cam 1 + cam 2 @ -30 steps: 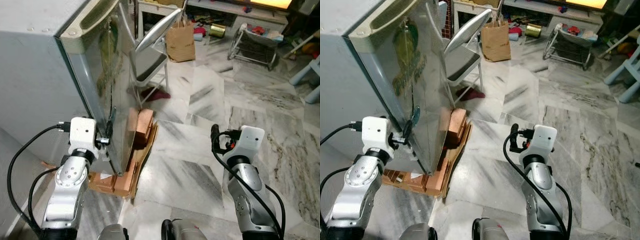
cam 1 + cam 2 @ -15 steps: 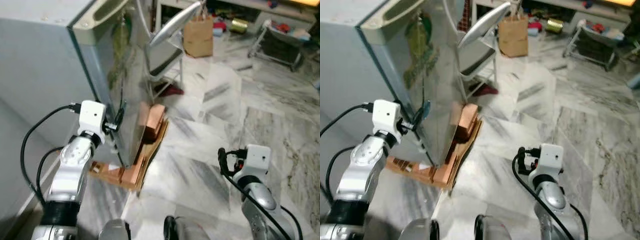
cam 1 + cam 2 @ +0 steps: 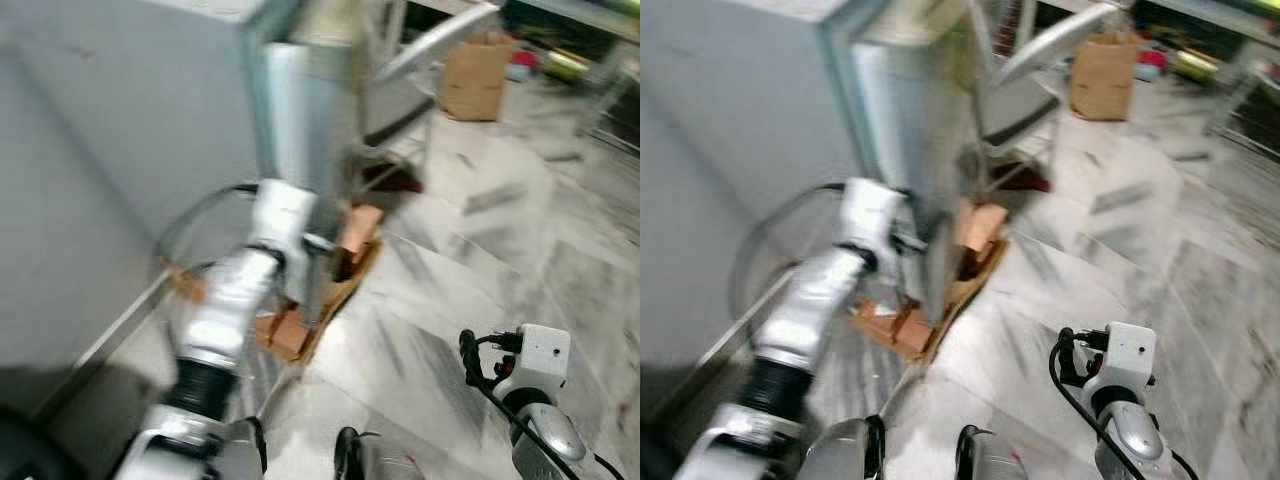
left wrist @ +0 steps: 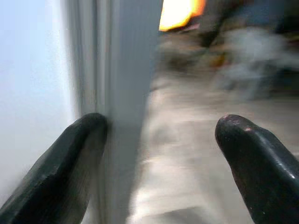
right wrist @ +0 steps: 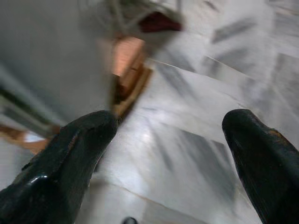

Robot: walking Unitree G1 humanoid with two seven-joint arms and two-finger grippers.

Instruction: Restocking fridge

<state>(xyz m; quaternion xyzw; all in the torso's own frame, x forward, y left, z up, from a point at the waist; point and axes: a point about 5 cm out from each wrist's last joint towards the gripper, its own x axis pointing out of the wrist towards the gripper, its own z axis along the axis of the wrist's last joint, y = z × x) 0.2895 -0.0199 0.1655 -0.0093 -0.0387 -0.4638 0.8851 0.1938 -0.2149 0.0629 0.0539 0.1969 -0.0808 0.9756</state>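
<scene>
Motion blur smears the fridge (image 3: 150,110) and brown bag (image 3: 476,80) (both edges soft), hiding door detail.

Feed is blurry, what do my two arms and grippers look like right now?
Both arms are silver metal with a white boxy wrist block and looping black cables. The left arm has a black ribbed section lower down. The left gripper and right gripper each have two long, rounded, glossy black fingers.

A home: marble floor (image 3: 480,270), fridge (image 3: 300,110), folding chair (image 3: 410,70), paper bag (image 3: 475,80).
</scene>
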